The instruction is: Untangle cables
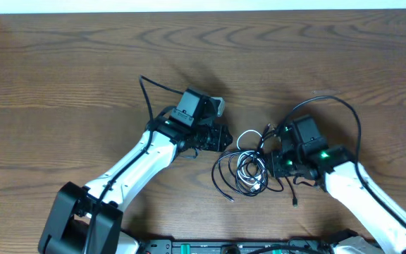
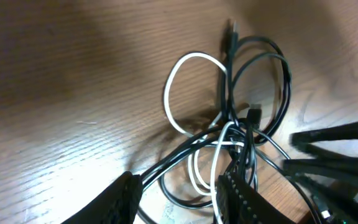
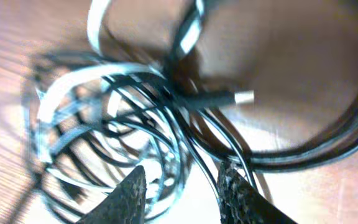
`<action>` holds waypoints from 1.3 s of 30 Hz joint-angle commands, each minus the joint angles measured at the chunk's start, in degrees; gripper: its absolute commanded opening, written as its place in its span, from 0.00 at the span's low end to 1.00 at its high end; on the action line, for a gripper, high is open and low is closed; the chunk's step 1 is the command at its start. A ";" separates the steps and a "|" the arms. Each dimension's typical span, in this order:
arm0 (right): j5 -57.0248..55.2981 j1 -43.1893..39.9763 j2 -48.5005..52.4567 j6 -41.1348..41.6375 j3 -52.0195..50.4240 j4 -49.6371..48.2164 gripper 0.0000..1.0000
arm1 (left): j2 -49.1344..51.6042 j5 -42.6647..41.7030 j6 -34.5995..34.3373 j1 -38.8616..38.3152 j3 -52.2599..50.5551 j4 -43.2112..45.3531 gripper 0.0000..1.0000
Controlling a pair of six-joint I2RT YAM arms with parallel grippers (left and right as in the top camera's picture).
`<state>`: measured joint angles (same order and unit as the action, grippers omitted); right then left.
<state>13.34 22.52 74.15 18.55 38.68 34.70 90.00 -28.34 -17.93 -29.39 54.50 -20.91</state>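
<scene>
The cables (image 1: 249,168) lie in one knotted heap on the desk (image 1: 62,63), about halfway between its left and right edges and nearer to the robot's edge than to the far edge. It is several black loops with one white cable (image 2: 197,55) woven through them. One black plug (image 2: 230,28) sticks out on the side away from the left claw.

The left claw (image 2: 178,180) is above the left side of the heap. Its fingers stand well apart, and black strands lie below them without being pinched. The right claw (image 3: 182,168) is at the right side of the heap, its fingers also apart over a bundle of black strands. This view is blurred, but a plug with a metal tip (image 3: 229,98) shows just beyond it.

I judge that the work is at the grasping step and that nothing is separated yet. The next move calls for each claw to close on a different cable. A loose plug end seems the best choice for one of them. Then both should draw apart slowly, so that the knot opens instead of tightening.
</scene>
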 commanded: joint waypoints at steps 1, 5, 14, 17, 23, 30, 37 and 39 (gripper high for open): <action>-2.03 -0.04 -2.84 -1.31 1.36 -0.83 0.36 | -0.52 0.63 0.74 2.34 1.01 -1.70 0.46; -10.25 -0.09 -2.40 3.89 1.33 -1.55 0.46 | -0.50 1.33 0.74 4.00 1.01 -3.96 0.46; -10.75 -0.07 3.76 21.81 1.33 -5.14 0.57 | -0.50 8.96 -0.33 4.35 1.01 -11.34 0.54; -4.94 -0.07 5.75 24.76 1.33 -8.31 0.64 | -0.50 8.96 -0.31 4.31 1.01 -12.31 0.69; -1.57 0.02 6.64 37.86 1.29 -7.91 0.40 | -0.50 8.96 -0.31 4.31 1.01 -12.68 0.95; -4.04 0.09 6.67 48.87 1.16 -7.96 0.39 | -0.50 8.96 -0.31 4.31 1.01 -12.70 0.96; -4.39 0.09 6.88 55.34 -0.35 -8.15 0.32 | -0.50 8.96 -0.31 4.31 1.01 -12.68 0.96; -4.42 0.09 7.17 57.13 -1.01 -8.22 0.30 | -0.50 8.96 -0.31 4.31 1.01 -12.68 0.96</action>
<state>10.02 22.52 80.42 70.04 38.98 26.41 90.00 -20.21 -18.17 -25.21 54.52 -33.30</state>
